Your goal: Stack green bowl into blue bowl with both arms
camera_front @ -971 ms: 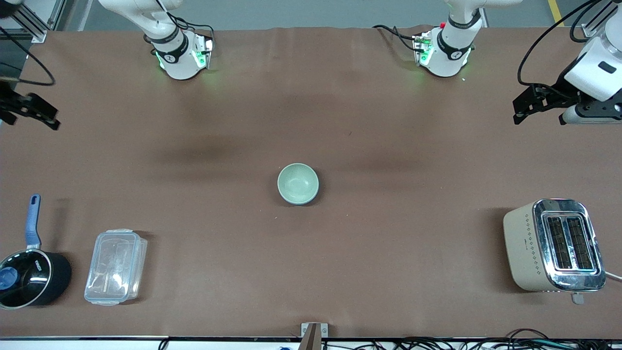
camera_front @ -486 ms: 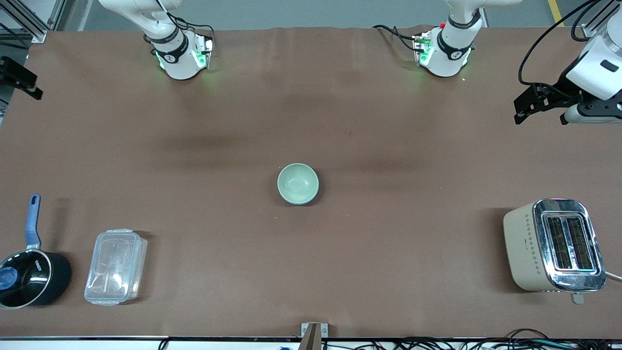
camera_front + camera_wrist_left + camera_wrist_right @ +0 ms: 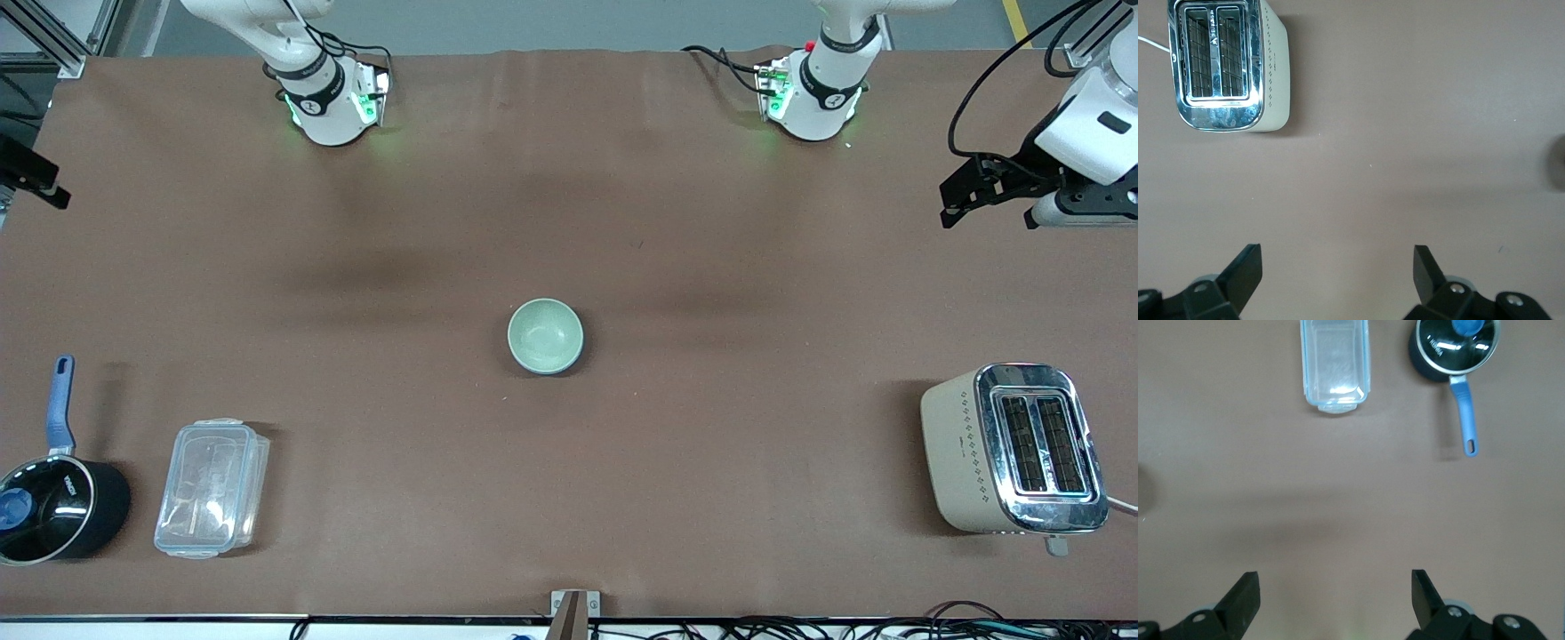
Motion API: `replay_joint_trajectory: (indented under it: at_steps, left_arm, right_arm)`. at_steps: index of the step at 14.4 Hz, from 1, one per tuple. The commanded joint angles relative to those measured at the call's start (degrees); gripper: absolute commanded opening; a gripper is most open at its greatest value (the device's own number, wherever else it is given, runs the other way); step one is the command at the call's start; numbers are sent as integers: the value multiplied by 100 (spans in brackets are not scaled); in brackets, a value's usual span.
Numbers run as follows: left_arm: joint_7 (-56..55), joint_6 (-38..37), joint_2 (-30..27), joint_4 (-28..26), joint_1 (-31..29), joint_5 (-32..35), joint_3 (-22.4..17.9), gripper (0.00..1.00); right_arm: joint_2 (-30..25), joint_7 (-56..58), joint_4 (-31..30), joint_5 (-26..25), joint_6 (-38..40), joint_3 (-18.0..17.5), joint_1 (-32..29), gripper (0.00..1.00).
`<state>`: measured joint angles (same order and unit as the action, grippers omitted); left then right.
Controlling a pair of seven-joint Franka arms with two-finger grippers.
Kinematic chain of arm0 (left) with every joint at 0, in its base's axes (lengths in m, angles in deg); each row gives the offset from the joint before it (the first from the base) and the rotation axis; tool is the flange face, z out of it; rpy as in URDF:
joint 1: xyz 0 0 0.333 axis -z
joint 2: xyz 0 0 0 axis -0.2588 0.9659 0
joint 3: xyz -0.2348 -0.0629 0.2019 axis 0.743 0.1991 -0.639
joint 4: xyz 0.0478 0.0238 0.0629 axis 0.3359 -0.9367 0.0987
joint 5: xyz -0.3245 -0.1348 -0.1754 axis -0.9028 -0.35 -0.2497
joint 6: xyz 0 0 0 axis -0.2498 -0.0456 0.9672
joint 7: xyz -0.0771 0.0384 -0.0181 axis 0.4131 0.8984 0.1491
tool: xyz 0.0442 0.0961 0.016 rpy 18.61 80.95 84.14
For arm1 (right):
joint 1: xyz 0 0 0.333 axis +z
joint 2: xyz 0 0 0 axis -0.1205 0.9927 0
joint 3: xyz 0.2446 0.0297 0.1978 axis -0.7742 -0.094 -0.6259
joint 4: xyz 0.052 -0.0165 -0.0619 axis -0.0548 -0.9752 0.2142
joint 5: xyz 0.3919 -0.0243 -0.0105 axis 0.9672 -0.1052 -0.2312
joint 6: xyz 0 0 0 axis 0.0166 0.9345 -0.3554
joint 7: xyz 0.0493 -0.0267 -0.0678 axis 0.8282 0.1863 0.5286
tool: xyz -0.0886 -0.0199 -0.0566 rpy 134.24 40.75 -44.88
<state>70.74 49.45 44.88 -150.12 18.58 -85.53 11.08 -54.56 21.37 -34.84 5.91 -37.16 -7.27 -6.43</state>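
I'm holding my left gripper and right gripper wide open, empty; right one is retreating off-table since earlier.

We see a plain brown table cloth. Pale mint-green bowl mid-table. Beige toaster with chrome top and a dotted diamond pattern on its side. Black saucepan, blue handle, blue lid knob. Clear container. White arms, black bands, green lights at their bases.
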Motion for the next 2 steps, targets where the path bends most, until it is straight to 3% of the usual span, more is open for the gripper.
replay_joint_trajectory:
  at_steps: [1,2]
  left_arm:
    - [92,-37,83,177,2,-57,-28,100]
    - [92,-37,92,186,2,-57,-28,100]
  right_arm:
    - [594,38,752,-63,304,-41,-110,100]
    - [647,38,796,-63,304,-41,-110,100]
